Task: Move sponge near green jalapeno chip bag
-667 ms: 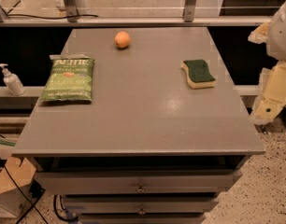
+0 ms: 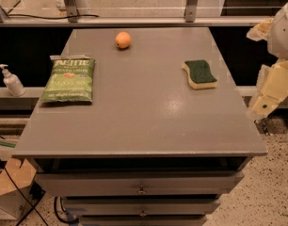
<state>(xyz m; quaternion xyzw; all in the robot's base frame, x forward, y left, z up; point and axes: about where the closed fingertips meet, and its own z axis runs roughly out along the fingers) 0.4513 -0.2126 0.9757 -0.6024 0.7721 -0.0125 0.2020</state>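
Observation:
The sponge (image 2: 199, 74), dark green top over pale yellow foam, lies flat on the right side of the grey table (image 2: 134, 121). The green jalapeno chip bag (image 2: 68, 79) lies flat on the left side, far from the sponge. My gripper (image 2: 271, 91), cream coloured, hangs off the right edge of the table, to the right of the sponge and apart from it. It holds nothing that I can see.
A round orange fruit (image 2: 123, 39) sits near the table's far edge. A white pump bottle (image 2: 11, 80) stands on a ledge left of the table. Drawers (image 2: 141, 185) are below the front edge. A rail runs behind the table.
The view has not shifted; my arm at the right edge has barely moved. The sponge, bag and fruit have not moved.

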